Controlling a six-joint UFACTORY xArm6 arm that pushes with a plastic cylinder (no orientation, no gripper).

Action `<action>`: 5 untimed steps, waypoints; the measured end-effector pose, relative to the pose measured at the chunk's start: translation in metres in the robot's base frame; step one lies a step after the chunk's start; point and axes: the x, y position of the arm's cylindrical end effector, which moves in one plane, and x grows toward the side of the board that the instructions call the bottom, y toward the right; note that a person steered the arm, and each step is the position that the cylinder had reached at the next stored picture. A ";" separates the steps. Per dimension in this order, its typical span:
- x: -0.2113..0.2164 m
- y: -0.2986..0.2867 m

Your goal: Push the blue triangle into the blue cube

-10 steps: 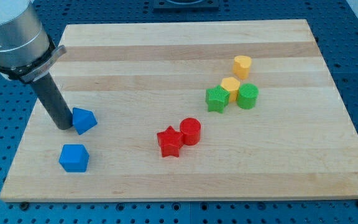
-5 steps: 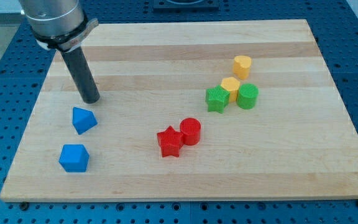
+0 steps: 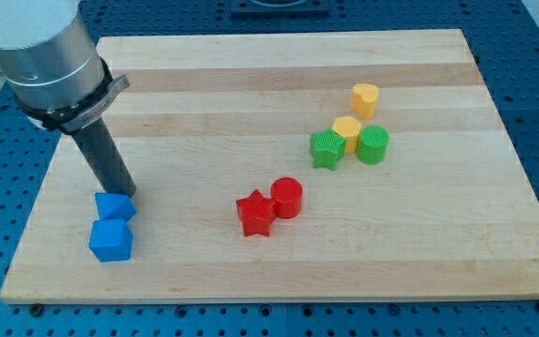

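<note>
The blue triangle point(image 3: 114, 207) lies at the board's lower left, touching the top of the blue cube point(image 3: 110, 241) just below it. My tip point(image 3: 121, 191) stands right at the triangle's upper edge, touching it or nearly so, with the dark rod slanting up to the view's left.
A red star point(image 3: 254, 213) and a red cylinder point(image 3: 286, 197) sit together at the board's middle. On the right are a green star point(image 3: 326, 149), a green cylinder point(image 3: 373, 145) and two yellow blocks point(image 3: 347, 130) point(image 3: 365, 98). The board's left edge point(image 3: 40, 201) is close to the blue blocks.
My tip went from the triangle's left, up above it, then down onto it. The blue triangle slid down the view and now touches the blue cube.
</note>
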 end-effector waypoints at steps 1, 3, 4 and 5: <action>-0.004 0.000; -0.073 0.097; -0.073 0.119; -0.088 0.165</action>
